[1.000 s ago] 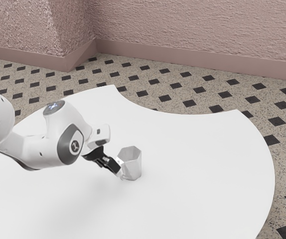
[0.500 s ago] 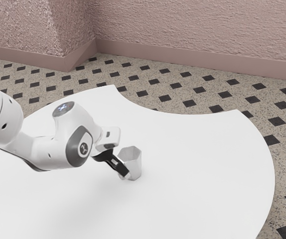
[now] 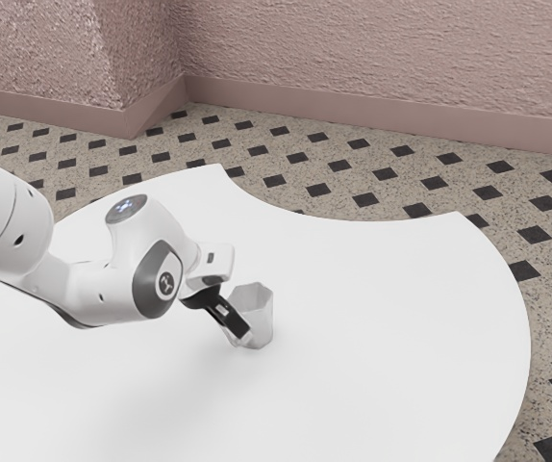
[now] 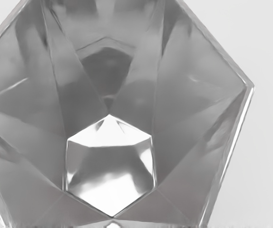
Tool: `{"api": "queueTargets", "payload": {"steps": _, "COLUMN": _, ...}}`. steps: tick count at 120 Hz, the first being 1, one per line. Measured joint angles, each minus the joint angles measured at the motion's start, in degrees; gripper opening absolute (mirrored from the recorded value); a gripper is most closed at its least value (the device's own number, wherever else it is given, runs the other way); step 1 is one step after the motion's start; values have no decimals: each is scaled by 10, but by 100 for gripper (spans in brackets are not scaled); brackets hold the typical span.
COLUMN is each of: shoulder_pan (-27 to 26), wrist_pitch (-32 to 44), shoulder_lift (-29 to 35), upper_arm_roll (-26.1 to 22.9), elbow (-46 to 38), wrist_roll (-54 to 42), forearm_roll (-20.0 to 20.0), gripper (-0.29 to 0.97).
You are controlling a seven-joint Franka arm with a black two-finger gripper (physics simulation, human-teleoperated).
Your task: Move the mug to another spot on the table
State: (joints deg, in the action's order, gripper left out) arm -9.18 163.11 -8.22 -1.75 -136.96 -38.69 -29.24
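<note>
One mug point(image 4: 109, 175) is viewed from straight above in the wrist view, close under the hand; its faceted grey walls are sloped down to a bright, many-sided bottom, and a strip of the white surface point(image 4: 269, 166) is seen just outside its rim.

In the exterior view, the white arm point(image 3: 84, 274) is extended from the exterior view's left, held low over the surface; its black pincer point(image 3: 236, 327) is pointed down at the side of the mug point(image 3: 260, 318) that faces the exterior view's left; the pincer is set touching or just beside that wall, and whether it is closed on the mug or open cannot be told.

The mug is stood upright on the surface, mouth up; it is placed toward the exterior view's left of the surface's middle, well apart from every edge.

Beyond the mug, the surface is carried on to a curved far edge, into which a rounded notch is cut; behind that, a speckled floor point(image 3: 353, 164) patterned with dark diamonds is seen; farthest back, the room is closed by a plain skirting point(image 3: 372, 114) and a rough pinkish wall point(image 3: 401, 48).
</note>
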Motion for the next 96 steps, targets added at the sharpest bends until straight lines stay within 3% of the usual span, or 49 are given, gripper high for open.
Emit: {"api": "queueTargets", "payload": {"steps": 96, "shoulder_pan": 6, "wrist_pitch": 0, "shoulder_lift": -43, "upper_arm_roll": 1, "elbow": 23, "wrist_roll": -14, "forearm_roll": -6, "gripper": 65}}
